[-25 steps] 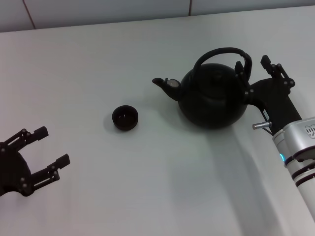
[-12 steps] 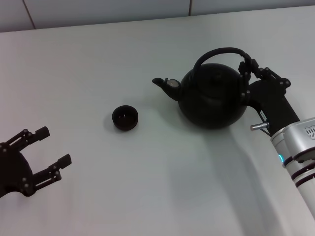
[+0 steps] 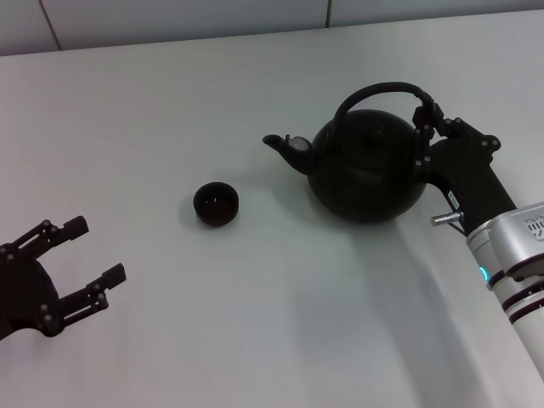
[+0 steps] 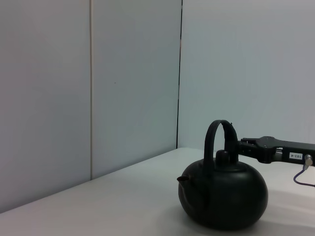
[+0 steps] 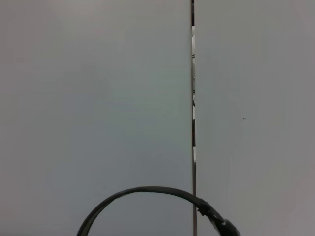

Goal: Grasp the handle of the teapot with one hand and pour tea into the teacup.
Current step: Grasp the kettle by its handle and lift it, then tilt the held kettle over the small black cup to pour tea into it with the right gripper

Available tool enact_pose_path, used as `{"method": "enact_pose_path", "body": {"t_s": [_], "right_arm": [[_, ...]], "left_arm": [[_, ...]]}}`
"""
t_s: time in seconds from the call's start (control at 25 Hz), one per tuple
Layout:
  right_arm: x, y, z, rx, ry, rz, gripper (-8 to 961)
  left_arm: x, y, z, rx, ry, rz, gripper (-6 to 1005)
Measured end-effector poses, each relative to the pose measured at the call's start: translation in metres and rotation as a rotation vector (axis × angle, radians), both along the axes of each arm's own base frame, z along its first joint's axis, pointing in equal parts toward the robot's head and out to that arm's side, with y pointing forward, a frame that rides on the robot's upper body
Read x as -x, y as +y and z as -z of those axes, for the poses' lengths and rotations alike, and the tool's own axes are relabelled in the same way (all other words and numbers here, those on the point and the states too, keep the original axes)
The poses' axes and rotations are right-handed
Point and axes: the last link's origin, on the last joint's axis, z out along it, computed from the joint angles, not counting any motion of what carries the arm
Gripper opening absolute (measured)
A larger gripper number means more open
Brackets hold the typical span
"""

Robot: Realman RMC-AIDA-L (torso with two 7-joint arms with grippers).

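The right end effector [image 3: 427,127] is at the right-hand side of the teapot [image 3: 365,170], its fingers closed together on the handle [image 3: 382,89] where the black arch comes down toward the pot's body; the side-on left wrist view shows it [image 4: 246,143] reaching in level and meeting the handle [image 4: 216,129] near the top of the arch. The teapot stands upright on the white worktop [image 3: 255,297], its base resting flat, with the short spout [image 3: 279,143] pointing toward the robot's left. The teacup [image 3: 216,203] sits on the worktop to the left of the spout, apart from the teapot, upright with its opening upward. The left end effector [image 3: 85,255] hovers low near the left edge of the head view, well apart from both the teacup and the teapot, its 2 fingers spread apart and holding nothing. In the right wrist view only a thin curve of the handle [image 5: 147,191] shows against a pale grey wall [image 5: 98,98], which has a dark vertical seam.
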Motion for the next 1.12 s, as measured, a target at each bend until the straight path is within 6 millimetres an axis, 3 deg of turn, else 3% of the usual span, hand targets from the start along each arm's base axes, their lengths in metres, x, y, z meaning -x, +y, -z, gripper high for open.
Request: {"method": "enact_pose_path", "body": {"t_s": [0.32,0.68,1.12], "right_arm": [[0.003,0.002,-0.002,-0.01,0.013,-0.013,101],[0.011,0.024,-0.029,-0.103,0.022,-0.117,92],[0.012,0.033,-0.031,-0.059,0.033,-0.149,93]], "left_arm": [[-0.001,0.001,0.0,-0.001,0.002,0.001,812],[-0.002,0.005,0.001,-0.001,0.003,0.005,812],[-0.005,0.005,0.005,-0.001,-0.009,0.006,812]]}}
